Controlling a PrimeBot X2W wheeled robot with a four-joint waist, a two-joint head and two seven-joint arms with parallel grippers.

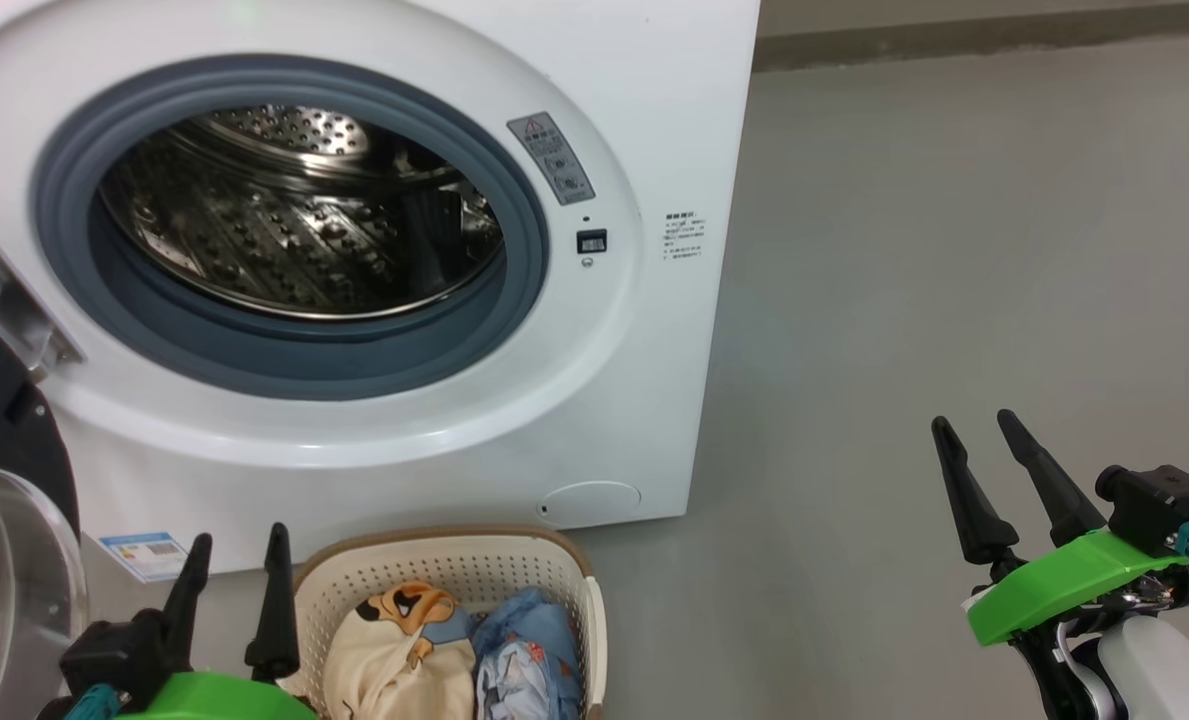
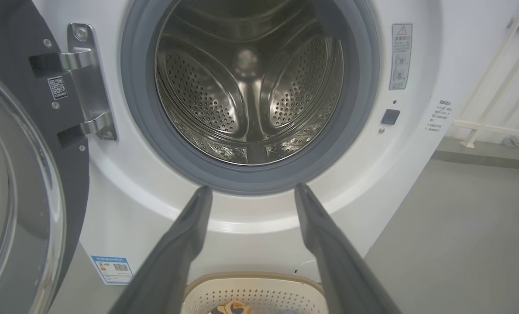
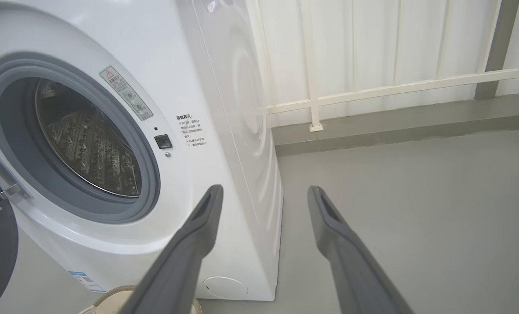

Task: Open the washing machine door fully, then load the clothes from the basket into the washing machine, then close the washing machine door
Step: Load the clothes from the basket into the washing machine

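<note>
- The left gripper is hovering just beside the basket, at its left edge. Its fingers are standing moderately apart and gripping nothing.
- The clothes are lying crumpled inside the basket with no clear long axis. The cream garment is sitting nearest those fingers, and the blue garment is lying to its right.
- The right gripper is hanging well to the right of the basket over bare floor. It is also spread and empty, so the left arm is looking like the nearer one for the first pick.
- The door is standing swung open to the left of the basket.
- The washing machine is standing just behind the basket, with its drum showing no laundry. The carry is looking like a lift up and forward.
</note>
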